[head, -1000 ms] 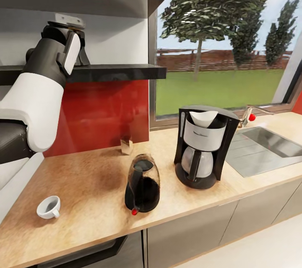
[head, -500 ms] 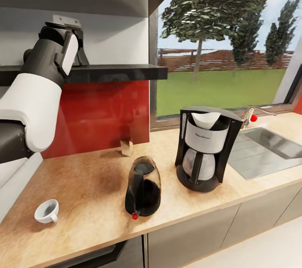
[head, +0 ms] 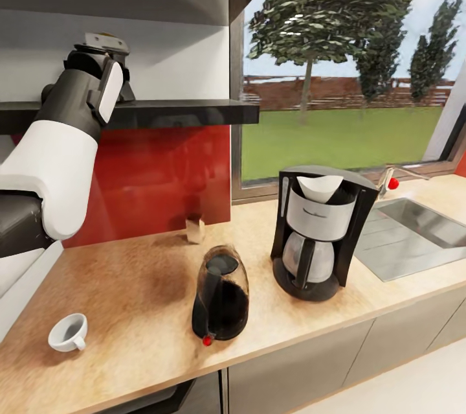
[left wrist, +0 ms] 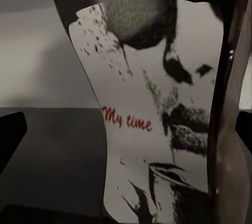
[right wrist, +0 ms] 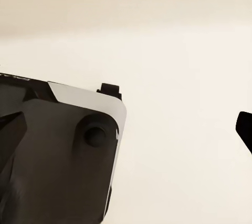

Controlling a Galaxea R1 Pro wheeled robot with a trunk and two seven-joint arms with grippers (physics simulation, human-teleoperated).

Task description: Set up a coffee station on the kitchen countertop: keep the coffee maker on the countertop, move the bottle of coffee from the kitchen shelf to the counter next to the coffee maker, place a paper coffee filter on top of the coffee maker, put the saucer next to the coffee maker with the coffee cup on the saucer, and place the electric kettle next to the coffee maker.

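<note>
Head view: the left arm [head: 61, 142] reaches up to the kitchen shelf [head: 175, 113], its gripper [head: 107, 51] visible at the wall. On the worktop [head: 129, 284], the coffee maker [head: 320, 232] stands upright with a paper coffee filter [head: 319, 186] in its top; the electric kettle [head: 220, 294] stands just left of it, and the coffee cup [head: 68, 333] lies tipped far left of it.

Left wrist view: the bottle of coffee [left wrist: 152, 119] stands upright above the shelf, label reading "My time", between dark fingers [left wrist: 231, 103]; whether they pinch it I cannot tell.

Right wrist view: a dark fingertip [right wrist: 245, 126] over pale floor; spread unclear.
</note>
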